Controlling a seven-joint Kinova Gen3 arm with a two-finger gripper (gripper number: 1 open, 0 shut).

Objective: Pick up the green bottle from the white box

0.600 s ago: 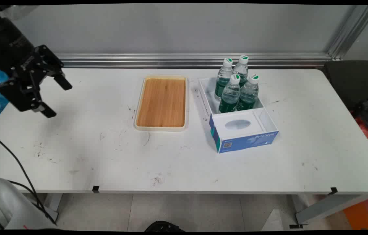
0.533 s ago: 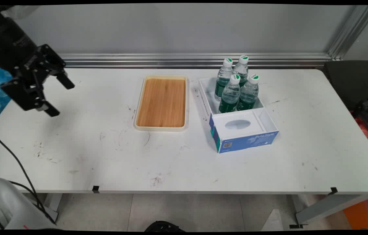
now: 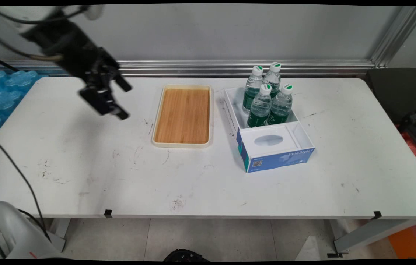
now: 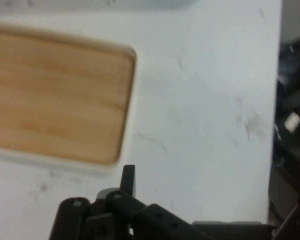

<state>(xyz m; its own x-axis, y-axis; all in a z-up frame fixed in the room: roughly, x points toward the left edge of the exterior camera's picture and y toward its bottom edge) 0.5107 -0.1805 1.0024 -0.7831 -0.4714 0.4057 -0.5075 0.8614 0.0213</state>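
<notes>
Black hand [image 3: 123, 102] wide apart, empty, above table [image 3: 82, 165], near tray [image 3: 182, 116].

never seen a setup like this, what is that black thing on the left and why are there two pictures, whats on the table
The black thing is the pincer of a robot arm, hanging open above the white table and holding nothing. One picture comes from a fixed camera looking down over the table; the other from a camera on the hand itself, looking past the pincer at the wooden tray. Right of the tray stands a white and blue box, with four water bottles upright in its far compartment. Its near compartment holds a white insert with an oval hole.
</notes>
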